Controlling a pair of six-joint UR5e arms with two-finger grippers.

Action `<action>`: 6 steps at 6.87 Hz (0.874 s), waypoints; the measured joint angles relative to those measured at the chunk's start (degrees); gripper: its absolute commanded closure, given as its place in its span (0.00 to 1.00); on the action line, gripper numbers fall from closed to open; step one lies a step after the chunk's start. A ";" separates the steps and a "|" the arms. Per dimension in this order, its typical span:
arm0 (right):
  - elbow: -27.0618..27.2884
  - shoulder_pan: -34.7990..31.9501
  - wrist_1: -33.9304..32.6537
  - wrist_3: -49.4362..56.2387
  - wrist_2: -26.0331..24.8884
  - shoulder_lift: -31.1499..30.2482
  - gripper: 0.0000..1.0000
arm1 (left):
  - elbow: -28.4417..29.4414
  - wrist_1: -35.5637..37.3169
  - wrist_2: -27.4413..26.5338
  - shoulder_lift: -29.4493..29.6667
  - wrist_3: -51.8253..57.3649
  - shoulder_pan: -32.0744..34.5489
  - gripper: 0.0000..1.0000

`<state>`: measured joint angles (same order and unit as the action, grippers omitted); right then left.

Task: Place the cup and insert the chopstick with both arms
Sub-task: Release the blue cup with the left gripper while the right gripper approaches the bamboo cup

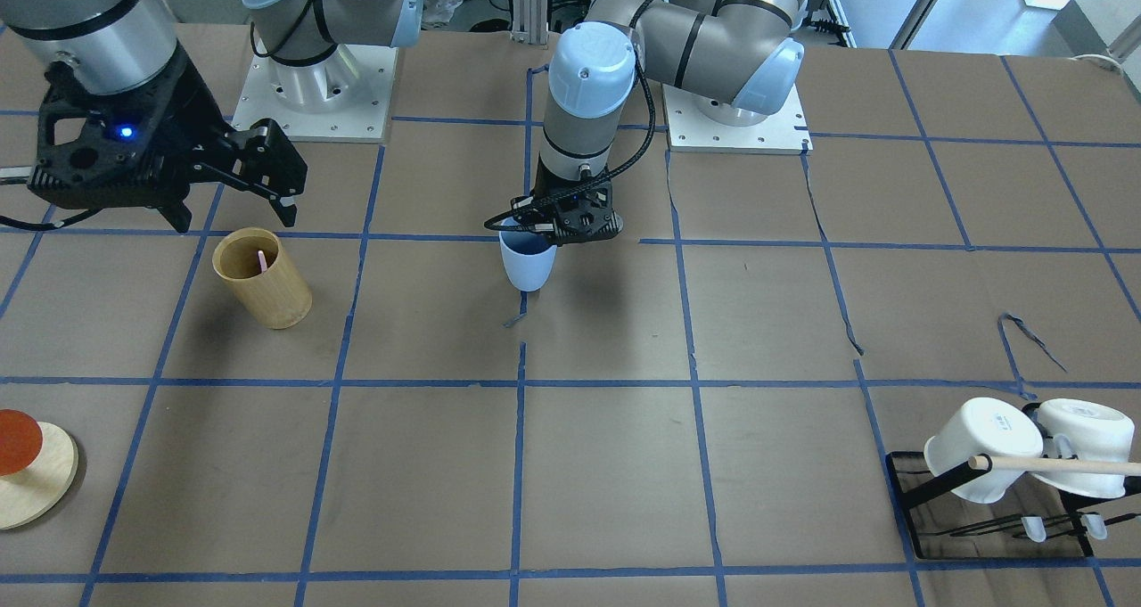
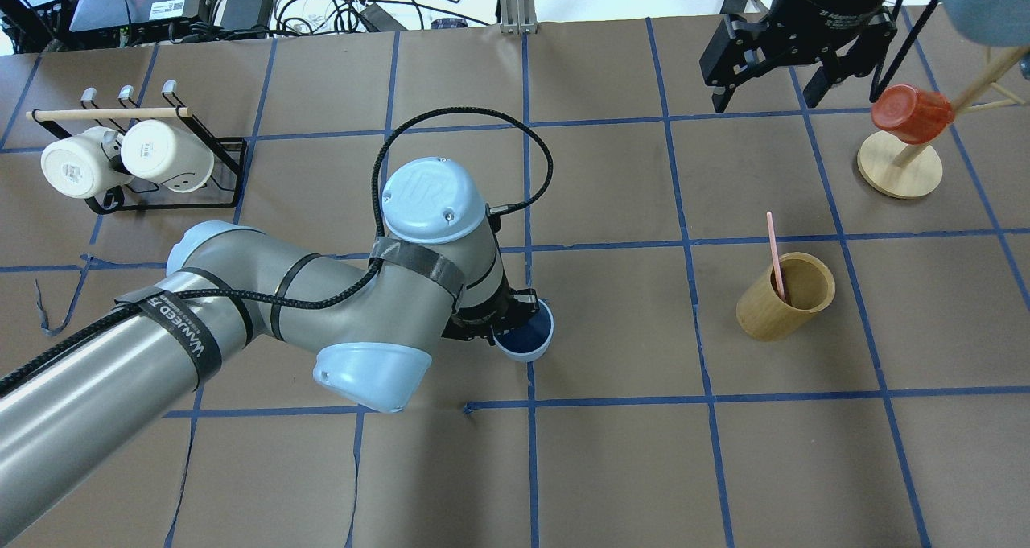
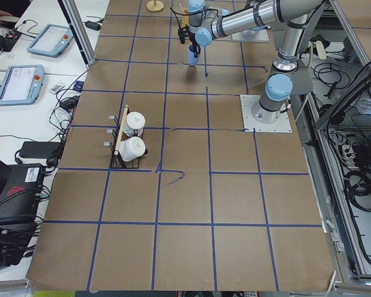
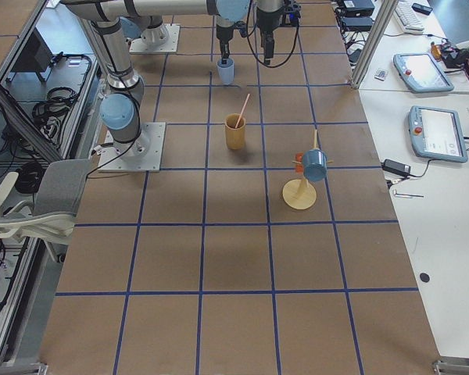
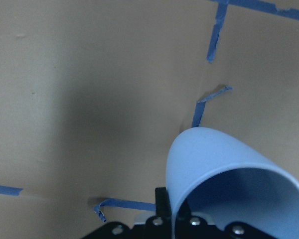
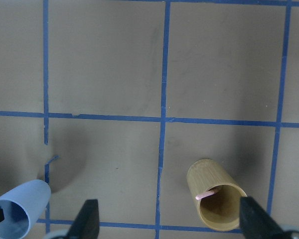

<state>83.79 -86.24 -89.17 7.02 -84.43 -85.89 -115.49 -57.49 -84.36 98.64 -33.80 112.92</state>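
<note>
Light-blue cup [image 2: 527, 335]: overhead view centre, upright, rim pinched by left gripper [image 2: 505, 328]; resting or just clear of table, cannot tell. Pink chopstick [image 2: 776, 254]: centre right, leaning in bamboo holder [image 2: 764, 316], ungrasped. Right gripper [image 2: 766, 89]: upper right, fingers wide, empty. Judged: placement nearly done, insertion pending.

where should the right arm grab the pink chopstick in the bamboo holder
Grip the pink chopstick on its bare upper shaft, above the rim of the bamboo holder. Come from above with the fingers either side of it: it leans out of the holder, and its lower end is hidden inside.
</note>
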 measured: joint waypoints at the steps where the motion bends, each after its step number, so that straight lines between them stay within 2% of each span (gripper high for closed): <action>1: 1.40 3.18 0.18 6.52 3.93 -0.21 0.07 | -0.08 0.15 0.74 0.57 -0.36 0.02 0.96; 2: 3.12 5.23 -0.03 14.07 5.90 -0.47 0.08 | -0.11 0.14 1.10 0.97 -0.50 0.02 0.56; 3: 5.19 6.51 -0.88 23.34 6.70 -0.62 0.08 | -0.10 0.07 1.01 1.22 -0.28 0.02 0.31; 5: 11.00 8.56 -6.24 37.53 7.74 -1.21 0.08 | 1.03 0.24 0.87 1.24 0.23 -0.22 0.10; 6: 15.03 9.30 -10.01 39.76 9.87 -2.20 0.09 | 3.45 -0.06 1.03 0.72 0.05 -0.89 0.07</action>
<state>98.83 -76.93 -99.18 46.78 -74.56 -88.08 -112.04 -57.54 -83.33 99.37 -33.76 112.02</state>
